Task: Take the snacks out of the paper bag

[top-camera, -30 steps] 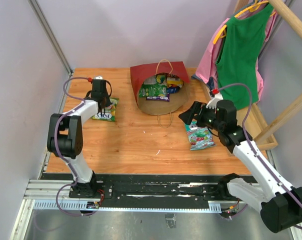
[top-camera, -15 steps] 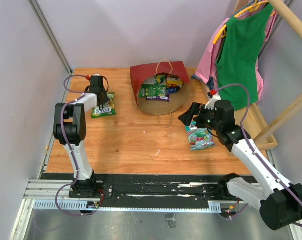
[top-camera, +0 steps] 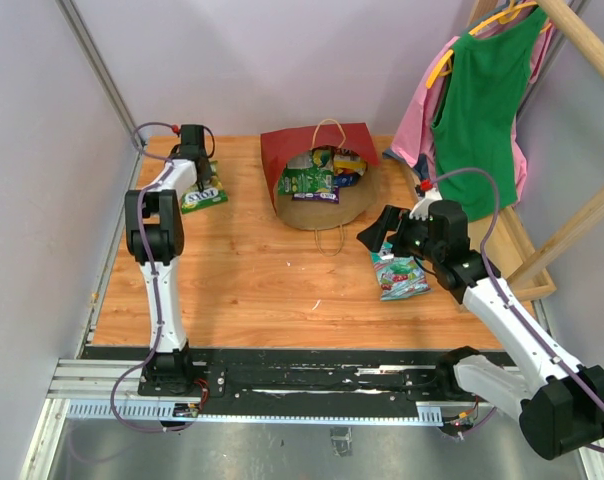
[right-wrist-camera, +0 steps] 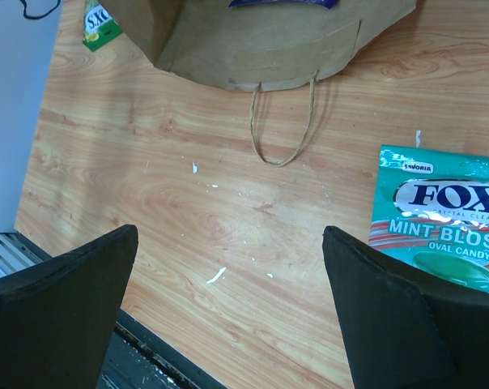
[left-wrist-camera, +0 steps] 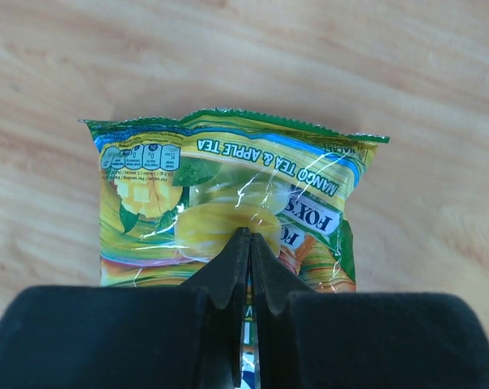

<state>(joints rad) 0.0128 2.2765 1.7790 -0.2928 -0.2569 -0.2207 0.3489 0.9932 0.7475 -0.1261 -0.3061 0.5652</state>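
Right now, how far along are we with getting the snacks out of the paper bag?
Done: the teal packet lies out on the table, right of the paper bag. In hand: the left fingers are shut on the green-yellow packet at the far left; the right fingers are open and empty. Left: a green packet and others still in the bag's mouth.

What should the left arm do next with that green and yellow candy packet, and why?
Probably open the left pincer and let the green-yellow packet go. The pincer is shut on the packet's middle, the packet is over the table well left of the paper bag, and more packets wait inside the bag.
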